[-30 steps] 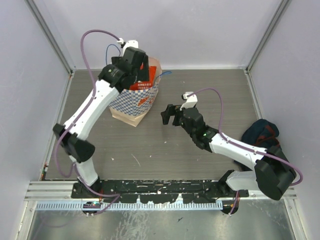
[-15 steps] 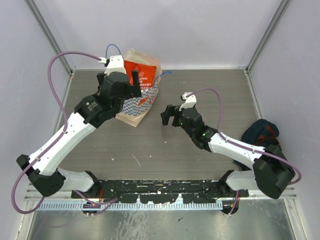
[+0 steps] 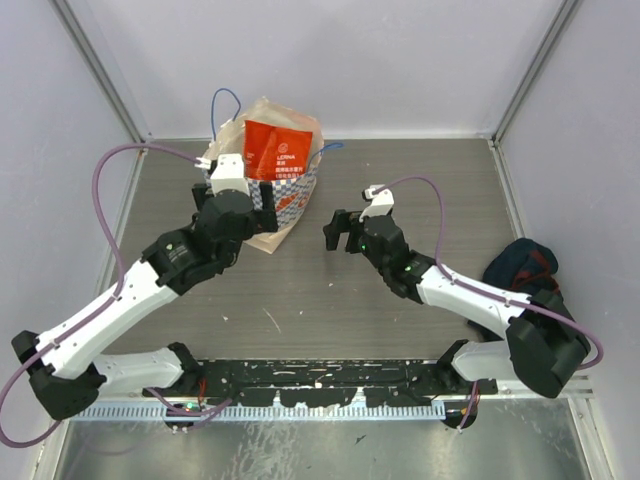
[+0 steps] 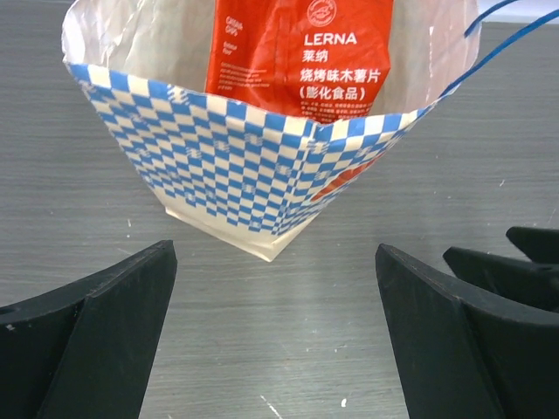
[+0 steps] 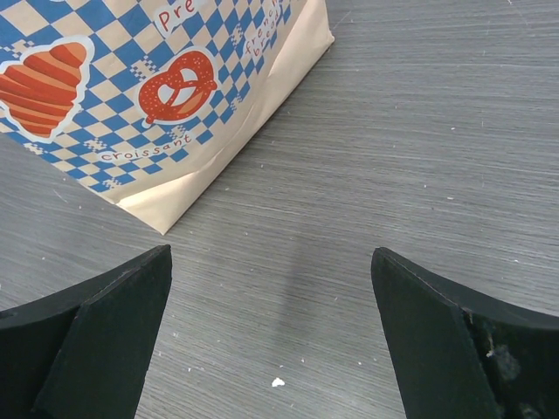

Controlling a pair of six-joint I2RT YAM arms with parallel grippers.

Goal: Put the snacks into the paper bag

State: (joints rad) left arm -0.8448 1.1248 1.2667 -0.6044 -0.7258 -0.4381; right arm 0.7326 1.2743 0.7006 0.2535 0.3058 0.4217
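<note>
Your left pincer (image 4: 272,262) stands wide and empty just in front of the paper bag (image 4: 244,166), where the red-orange pack (image 4: 301,52) sits upright inside. Your right pincer (image 3: 338,232), also wide, hovers beside the bag above the surface (image 3: 420,180).

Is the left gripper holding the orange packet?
No, the left gripper stands open and empty before the paper bag, while the orange packet sits inside the bag.

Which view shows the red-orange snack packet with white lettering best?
Left wrist: the red-orange packet is close at the frame's top, lettering readable, inside the checked tan paper bag. Top external shows it small; right wrist shows only the bag's outside.
</note>
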